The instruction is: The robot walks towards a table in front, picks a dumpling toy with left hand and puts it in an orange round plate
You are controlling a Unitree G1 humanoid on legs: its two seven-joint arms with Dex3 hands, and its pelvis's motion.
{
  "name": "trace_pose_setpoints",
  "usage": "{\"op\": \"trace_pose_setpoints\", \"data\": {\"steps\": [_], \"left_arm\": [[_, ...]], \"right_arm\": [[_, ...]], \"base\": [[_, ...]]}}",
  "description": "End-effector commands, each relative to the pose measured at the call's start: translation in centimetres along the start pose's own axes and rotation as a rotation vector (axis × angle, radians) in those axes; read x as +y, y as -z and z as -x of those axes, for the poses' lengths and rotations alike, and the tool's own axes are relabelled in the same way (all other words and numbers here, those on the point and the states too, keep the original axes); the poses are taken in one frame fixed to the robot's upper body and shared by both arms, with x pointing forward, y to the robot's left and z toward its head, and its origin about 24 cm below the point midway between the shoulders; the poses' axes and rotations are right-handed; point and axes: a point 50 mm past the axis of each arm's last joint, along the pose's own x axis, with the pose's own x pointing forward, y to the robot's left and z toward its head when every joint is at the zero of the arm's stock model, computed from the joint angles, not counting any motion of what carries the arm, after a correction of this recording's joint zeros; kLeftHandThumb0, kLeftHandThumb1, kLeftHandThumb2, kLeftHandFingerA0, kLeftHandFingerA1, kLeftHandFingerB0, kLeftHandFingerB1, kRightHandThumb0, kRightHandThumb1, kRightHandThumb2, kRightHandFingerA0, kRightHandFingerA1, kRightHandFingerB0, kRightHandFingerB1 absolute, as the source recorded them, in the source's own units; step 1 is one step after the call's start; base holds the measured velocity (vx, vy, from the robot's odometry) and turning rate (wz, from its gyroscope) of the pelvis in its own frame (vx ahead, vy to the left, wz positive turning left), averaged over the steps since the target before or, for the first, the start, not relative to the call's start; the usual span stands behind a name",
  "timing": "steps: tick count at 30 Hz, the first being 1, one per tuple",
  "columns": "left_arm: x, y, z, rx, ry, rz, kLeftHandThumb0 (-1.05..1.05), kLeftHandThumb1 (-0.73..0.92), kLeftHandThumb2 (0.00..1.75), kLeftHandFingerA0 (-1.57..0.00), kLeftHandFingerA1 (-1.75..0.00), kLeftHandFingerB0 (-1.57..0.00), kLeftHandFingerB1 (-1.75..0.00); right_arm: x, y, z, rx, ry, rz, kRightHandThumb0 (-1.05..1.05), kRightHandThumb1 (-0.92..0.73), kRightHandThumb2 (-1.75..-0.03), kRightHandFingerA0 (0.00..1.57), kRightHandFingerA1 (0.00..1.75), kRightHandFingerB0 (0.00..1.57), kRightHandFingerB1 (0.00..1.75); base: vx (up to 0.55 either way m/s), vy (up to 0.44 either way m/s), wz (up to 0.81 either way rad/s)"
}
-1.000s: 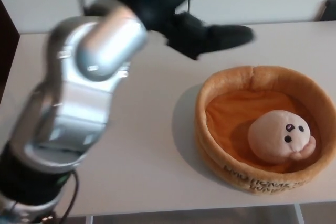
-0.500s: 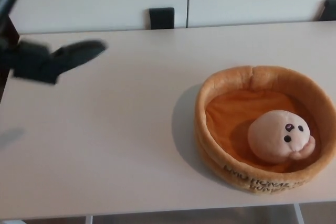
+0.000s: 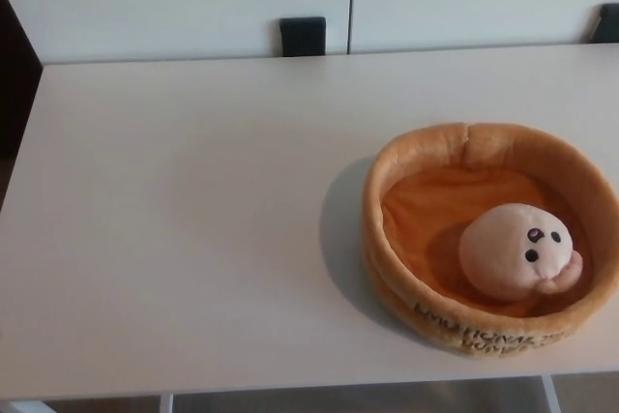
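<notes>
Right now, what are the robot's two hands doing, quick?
Left hand: not in view.
Right hand: not in view.
The beige plush dumpling toy lies in the orange round plush plate.

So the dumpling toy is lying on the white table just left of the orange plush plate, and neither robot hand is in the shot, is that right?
Not quite. The dumpling toy is not on the white table; it lies inside the orange plush plate, toward its right side, as the head view shows. The rest holds: neither robot hand is in the shot.
</notes>
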Motion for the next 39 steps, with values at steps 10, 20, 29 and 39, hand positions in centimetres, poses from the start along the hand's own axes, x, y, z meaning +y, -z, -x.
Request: {"op": "trace_pose_setpoints", "data": {"steps": [10, 20, 29, 39], "left_arm": [[-3.3, 9.8, 10.6, 0.258, 0.517, -0.096, -0.64, 0.42, 0.76, -0.46, -0.49, -0.37, -0.44], [-5.0, 14.4, 9.6, 0.533, 0.665, -0.321, -0.78, 0.57, 0.67, -0.51, -0.44, -0.39, -0.37], [-8.3, 20.3, 5.0, 0.821, 0.621, -0.438, -0.33, 0.48, 0.96, -0.49, -0.68, -0.06, -0.48], [-10.6, 22.3, 0.5, 0.908, 0.296, -0.229, -0.44, 0.52, 0.56, -0.63, -0.59, -0.23, -0.34]], "right_arm": [[-1.1, 3.9, 1.5, 0.109, 0.065, 0.066, -0.30, -0.37, -0.87, 0.52, 0.77, 0.22, 0.59], [-0.9, 4.5, 1.7, 0.128, 0.069, 0.141, -0.40, -0.57, -0.58, 0.51, 0.83, 0.28, 0.60], [-1.0, 4.8, 1.8, 0.146, 0.073, 0.131, -0.36, -0.54, -0.57, 0.45, 0.76, 0.28, 0.58], [-0.5, 4.5, 1.6, 0.126, 0.055, 0.153, -0.39, -0.55, -0.57, 0.44, 0.79, 0.27, 0.59]], "base": [[0.00, 0.000, 0.00], [0.00, 0.000, 0.00], [0.00, 0.000, 0.00], [0.00, 0.000, 0.00]]}}
